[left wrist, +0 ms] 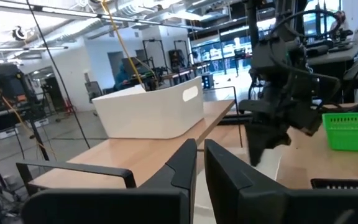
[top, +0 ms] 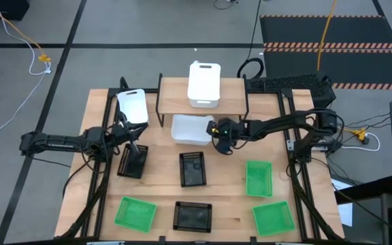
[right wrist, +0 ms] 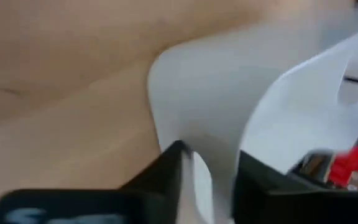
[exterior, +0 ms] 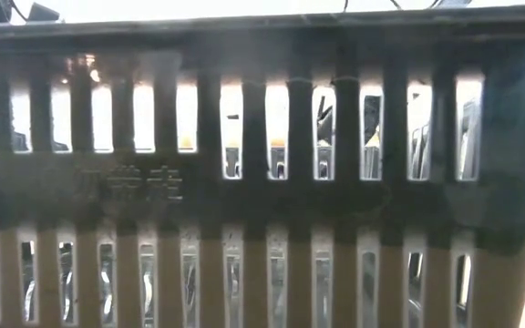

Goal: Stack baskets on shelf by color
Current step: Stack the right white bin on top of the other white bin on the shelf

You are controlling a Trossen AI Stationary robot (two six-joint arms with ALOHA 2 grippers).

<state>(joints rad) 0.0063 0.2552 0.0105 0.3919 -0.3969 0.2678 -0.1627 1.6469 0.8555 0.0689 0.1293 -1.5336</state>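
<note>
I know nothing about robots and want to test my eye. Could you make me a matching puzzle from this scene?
Things:
1. shelf
2. right gripper
3. three green baskets

Places or states:
A. on the tabletop, toward its front edge
B. carries a single white basket
C. at the wall of the white basket on the table, just in front of the shelf

Pairs: 1-B, 2-C, 3-A
</note>
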